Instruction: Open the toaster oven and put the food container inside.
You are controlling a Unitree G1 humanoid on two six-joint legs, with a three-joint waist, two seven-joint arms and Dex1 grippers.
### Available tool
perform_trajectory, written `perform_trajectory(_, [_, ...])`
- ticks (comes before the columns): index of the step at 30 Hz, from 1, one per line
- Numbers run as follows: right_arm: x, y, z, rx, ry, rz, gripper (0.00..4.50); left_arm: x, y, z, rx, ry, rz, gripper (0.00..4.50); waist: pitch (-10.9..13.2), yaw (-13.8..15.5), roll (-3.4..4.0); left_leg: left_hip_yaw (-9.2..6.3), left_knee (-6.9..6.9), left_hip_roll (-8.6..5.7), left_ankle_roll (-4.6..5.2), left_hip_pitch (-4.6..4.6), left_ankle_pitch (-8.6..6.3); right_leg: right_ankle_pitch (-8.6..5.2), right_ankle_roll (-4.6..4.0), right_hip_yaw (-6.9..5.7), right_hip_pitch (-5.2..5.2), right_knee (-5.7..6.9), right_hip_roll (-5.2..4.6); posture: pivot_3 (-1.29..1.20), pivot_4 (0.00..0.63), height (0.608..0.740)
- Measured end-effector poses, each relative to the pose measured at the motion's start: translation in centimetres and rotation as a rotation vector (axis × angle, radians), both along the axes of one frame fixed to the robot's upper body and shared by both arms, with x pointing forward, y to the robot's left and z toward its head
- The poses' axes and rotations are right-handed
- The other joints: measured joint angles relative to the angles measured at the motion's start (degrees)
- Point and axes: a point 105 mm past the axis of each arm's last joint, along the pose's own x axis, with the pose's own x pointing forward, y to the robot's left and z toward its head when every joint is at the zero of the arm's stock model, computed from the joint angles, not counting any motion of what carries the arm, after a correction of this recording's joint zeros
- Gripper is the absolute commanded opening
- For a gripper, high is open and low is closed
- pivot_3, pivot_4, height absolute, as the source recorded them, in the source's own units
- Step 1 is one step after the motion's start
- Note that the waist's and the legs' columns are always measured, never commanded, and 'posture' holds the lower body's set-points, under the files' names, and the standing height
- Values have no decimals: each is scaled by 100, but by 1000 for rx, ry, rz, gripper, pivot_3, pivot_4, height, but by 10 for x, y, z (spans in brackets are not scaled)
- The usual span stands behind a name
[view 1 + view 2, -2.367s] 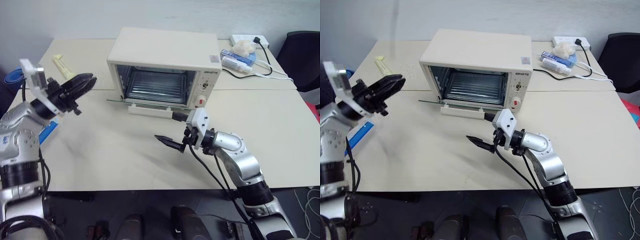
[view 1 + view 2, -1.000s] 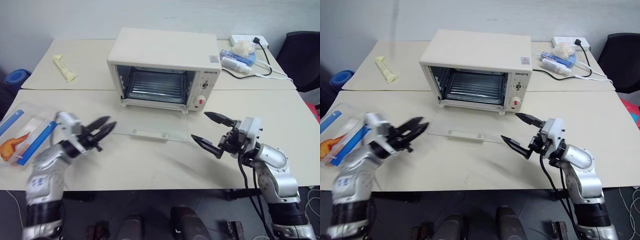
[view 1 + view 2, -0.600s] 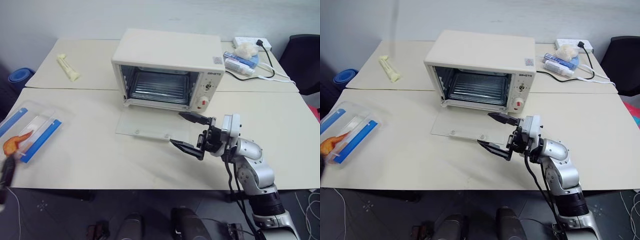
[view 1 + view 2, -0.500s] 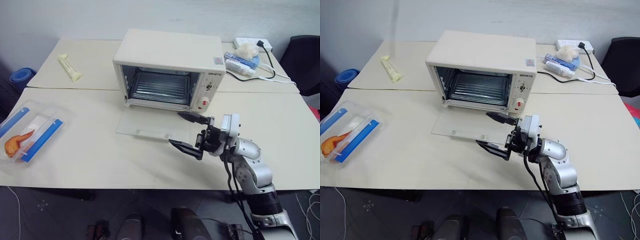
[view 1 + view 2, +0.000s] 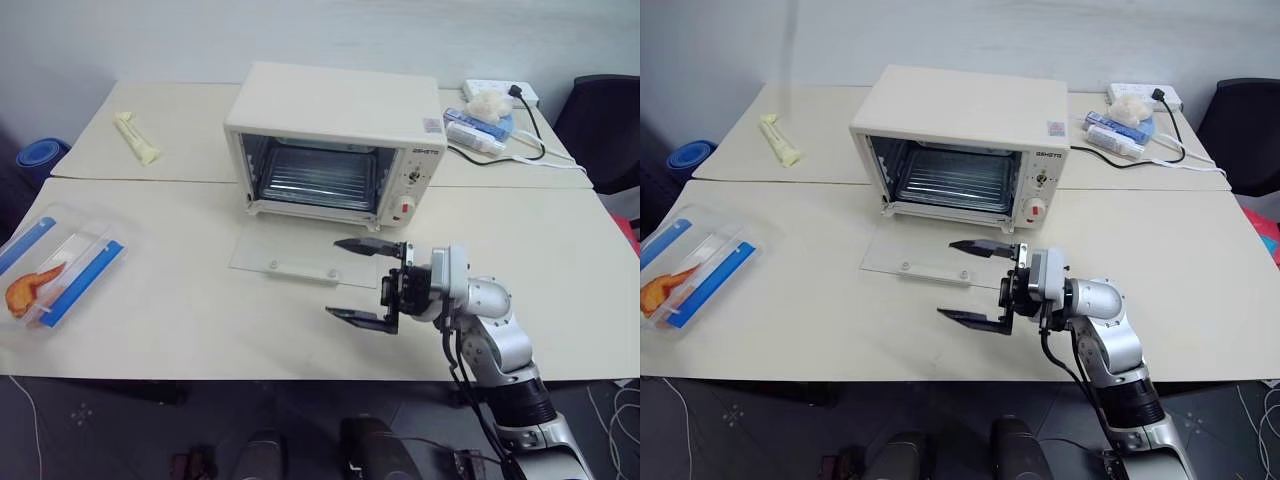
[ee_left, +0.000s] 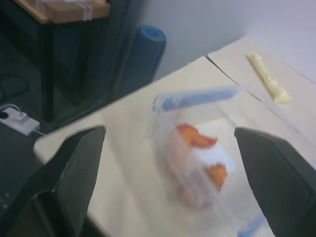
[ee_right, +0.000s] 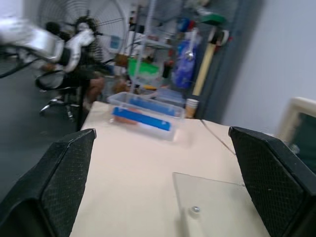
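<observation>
Clear plastic, the food container [image 5: 55, 272] lies at the left edge of the worktop [image 5: 200, 320], well apart from the toaster oven [image 5: 335, 140], whose glass door [image 5: 300, 255] lies flat, ready for loading. The left claw [image 6: 168, 163] faces the container with fingers apart and empty, seemingly lining up a grab. The right claw [image 5: 362, 280] hovers spread and empty beside the door.

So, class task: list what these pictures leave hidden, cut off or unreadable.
- Clear plastic food container with blue clips: head views' left edge crops its corner; blurred in left wrist view.
- Cream-white toaster oven: knob markings too small; cut by right wrist view's edge.
- Items by white power strip: too small.
</observation>
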Motion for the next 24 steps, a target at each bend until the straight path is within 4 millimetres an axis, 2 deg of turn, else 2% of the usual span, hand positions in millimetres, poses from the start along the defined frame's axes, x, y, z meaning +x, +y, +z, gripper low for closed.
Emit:
perform_trajectory(2, [0,0,0,0,-5,-5,4500,8,9,-6,-44,45,28,4439,-1,-8,-2,1,-7,1,-3,0,-1,0,0,-2,-6,0,2,0,150,740])
perform_trajectory(6, [2,1,1,8,0,-18,4500,23,11,-24,-138,130,-3,4439,-1,7,-3,1,-14,1,-7,-2,0,0,-1,-3,-11,-1,0,0,150,740])
perform_trajectory(9, [3,1,1,12,5,-28,4500,28,14,-24,-147,152,-2,3828,-2,5,-4,1,-15,1,-9,-2,-1,0,-1,-2,-11,-3,-1,0,150,740])
perform_trajectory(20, [8,-1,2,17,21,-72,4500,36,15,-32,-161,188,-37,477,-3,13,-5,1,-49,3,-25,1,13,-2,-4,-4,-21,-7,-2,0,150,740])
perform_trajectory(21, [9,-1,2,17,21,-74,4500,40,14,-29,-163,171,-49,297,-3,20,-5,1,-48,3,-25,1,13,-2,-4,-3,-20,-7,-2,0,150,740])
perform_trajectory(24, [9,0,2,10,14,-77,4500,45,14,-22,-156,164,-58,279,-3,3,-5,2,-48,2,-24,1,13,-2,-4,-1,-20,-7,-3,0,150,740])
